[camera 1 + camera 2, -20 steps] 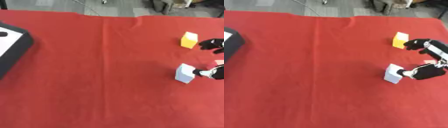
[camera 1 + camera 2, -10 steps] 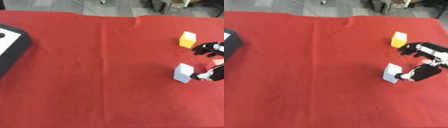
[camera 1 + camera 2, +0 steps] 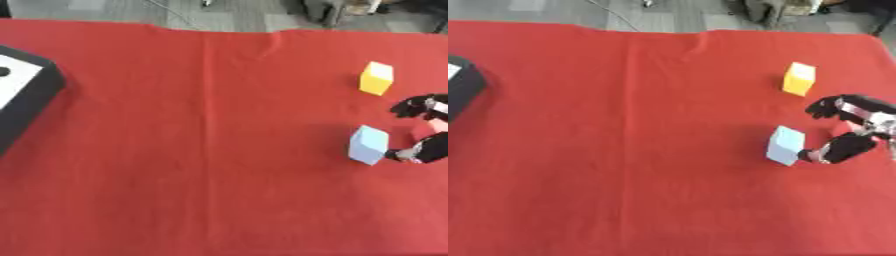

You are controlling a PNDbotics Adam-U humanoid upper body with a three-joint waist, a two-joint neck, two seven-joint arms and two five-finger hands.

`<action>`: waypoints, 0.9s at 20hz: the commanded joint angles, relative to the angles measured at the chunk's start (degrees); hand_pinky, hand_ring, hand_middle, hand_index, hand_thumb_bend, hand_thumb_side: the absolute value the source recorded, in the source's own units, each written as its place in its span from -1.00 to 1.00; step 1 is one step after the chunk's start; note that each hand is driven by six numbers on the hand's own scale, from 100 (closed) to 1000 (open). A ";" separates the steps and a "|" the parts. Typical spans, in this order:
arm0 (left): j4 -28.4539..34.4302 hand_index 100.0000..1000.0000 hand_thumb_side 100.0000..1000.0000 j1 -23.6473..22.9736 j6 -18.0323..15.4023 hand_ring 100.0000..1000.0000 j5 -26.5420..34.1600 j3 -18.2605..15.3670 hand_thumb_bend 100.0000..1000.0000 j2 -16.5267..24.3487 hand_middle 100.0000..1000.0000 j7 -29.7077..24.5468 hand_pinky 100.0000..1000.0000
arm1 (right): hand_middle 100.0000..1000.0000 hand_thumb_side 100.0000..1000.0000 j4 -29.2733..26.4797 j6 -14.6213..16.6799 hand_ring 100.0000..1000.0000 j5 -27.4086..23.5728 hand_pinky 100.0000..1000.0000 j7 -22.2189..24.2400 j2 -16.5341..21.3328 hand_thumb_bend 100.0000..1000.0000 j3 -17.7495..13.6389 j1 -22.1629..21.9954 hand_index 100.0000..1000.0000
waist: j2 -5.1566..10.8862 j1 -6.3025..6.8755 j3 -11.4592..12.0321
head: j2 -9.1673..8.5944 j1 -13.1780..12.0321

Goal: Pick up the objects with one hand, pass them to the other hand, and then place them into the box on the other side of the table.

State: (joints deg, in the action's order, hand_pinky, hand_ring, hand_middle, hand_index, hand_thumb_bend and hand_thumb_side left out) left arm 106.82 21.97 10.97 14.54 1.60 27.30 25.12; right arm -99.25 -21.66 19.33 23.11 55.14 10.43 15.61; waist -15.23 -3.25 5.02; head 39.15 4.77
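A light blue block (image 3: 785,145) stands on the red cloth at the right, tilted a little. A yellow block (image 3: 799,78) stands farther back, apart from it. My right hand (image 3: 852,135) comes in from the right edge, open, with its thumb tip against the blue block's right face. Its curved fingers (image 3: 829,105) hover behind the block, between it and the yellow one, touching neither. A small pink patch (image 3: 423,133) shows inside the hand; I cannot make out what it is. The black box (image 3: 24,95) with a white inside sits at the far left edge. The left hand is out of view.
The red cloth (image 3: 201,150) covers the whole table, with a crease running front to back near its middle. Grey floor and chair legs show beyond the far edge.
The right hand's fingers have come nearer, toward the thumb and the blue block. The thumb has stayed at the block's right side. Both blocks are where they were.
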 commanded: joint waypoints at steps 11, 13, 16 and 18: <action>0.48 0.58 0.40 0.73 0.20 0.40 -0.25 0.01 -0.76 0.84 0.54 -0.17 0.13 | 0.55 -0.74 1.56 3.22 0.74 -0.17 0.74 2.49 0.99 -0.01 -0.93 2.10 0.71 | 0.46 0.35 0.08 | 0.20 0.15; 0.46 0.58 0.40 0.76 0.25 0.40 -0.27 0.10 -0.76 0.81 0.54 -0.25 0.13 | 0.55 -0.73 2.57 3.20 0.74 -0.12 0.74 2.25 0.78 -0.01 -0.83 2.55 0.71 | 0.40 0.37 0.15 | 0.17 0.23; 0.49 0.58 0.41 0.85 0.30 0.40 -0.24 0.21 -0.77 0.80 0.53 -0.37 0.13 | 0.55 -0.68 4.27 3.25 0.74 0.44 0.74 1.97 0.31 0.04 -0.29 3.30 0.71 | 0.26 0.38 0.28 | 0.13 0.38; 0.59 0.57 0.40 0.93 0.29 0.40 -0.19 0.22 -0.77 0.84 0.53 -0.41 0.13 | 0.54 -0.68 5.31 3.25 0.73 0.82 0.74 1.60 -0.21 0.03 0.02 3.84 0.70 | 0.18 0.41 0.35 | 0.06 0.44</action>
State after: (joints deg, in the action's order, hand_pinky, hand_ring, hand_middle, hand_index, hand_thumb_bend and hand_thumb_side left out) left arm 106.80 22.13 11.25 14.54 1.95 27.29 24.89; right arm -94.26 -18.47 19.67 25.01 53.67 10.89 18.75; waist -15.82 -2.94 5.37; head 39.21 4.99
